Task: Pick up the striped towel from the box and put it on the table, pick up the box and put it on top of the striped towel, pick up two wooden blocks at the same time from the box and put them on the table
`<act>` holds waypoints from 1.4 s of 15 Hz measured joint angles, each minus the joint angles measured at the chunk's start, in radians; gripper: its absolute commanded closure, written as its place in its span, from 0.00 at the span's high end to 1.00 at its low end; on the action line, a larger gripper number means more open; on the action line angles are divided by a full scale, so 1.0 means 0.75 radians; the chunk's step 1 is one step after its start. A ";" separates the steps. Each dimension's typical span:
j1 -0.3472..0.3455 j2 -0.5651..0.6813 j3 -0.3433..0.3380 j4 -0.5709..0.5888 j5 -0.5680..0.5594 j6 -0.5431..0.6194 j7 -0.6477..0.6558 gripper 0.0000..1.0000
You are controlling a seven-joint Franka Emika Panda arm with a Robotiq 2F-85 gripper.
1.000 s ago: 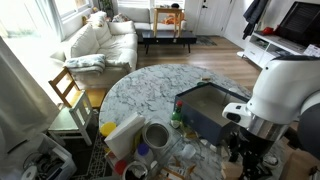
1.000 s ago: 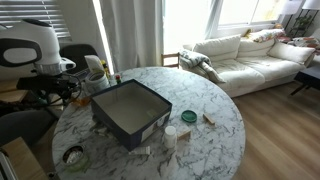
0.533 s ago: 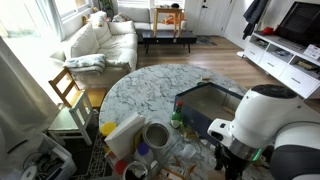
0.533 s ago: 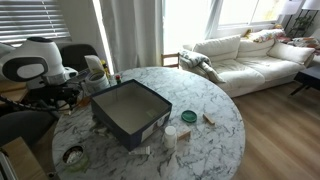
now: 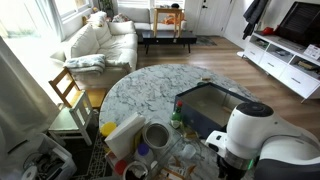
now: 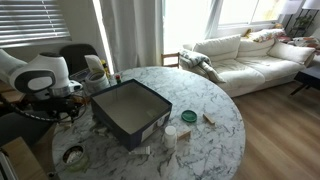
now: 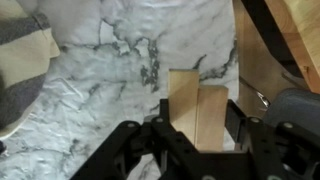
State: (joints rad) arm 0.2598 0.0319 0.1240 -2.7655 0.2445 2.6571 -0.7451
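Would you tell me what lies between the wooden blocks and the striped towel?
Only bare table: in the wrist view, nothing sits between the wooden blocks in the hand and the striped towel at the left edge.

No writing, brand or number is legible anywhere; the small containers (image 6: 170, 135) on the table (image 6: 215, 100) look too tiny to read

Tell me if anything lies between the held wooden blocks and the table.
Nothing visible does. In the wrist view the wooden blocks sit in the gripper over bare table; the striped towel lies off to one side.
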 measured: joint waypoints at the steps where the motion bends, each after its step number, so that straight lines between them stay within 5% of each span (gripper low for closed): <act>1: -0.010 0.024 0.002 0.000 -0.023 0.027 0.018 0.80; 5: -0.067 0.064 0.003 0.015 -0.108 0.080 0.083 0.99; 7: -0.103 0.021 0.007 0.036 -0.103 0.016 0.057 1.00; 16: -0.157 -0.501 -0.121 0.185 -0.077 -0.880 0.031 1.00; 21: -0.215 -0.698 -0.268 0.317 0.019 -1.063 0.118 1.00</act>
State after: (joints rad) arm 0.0982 -0.4913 -0.0768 -2.5280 0.2591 1.8595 -0.6566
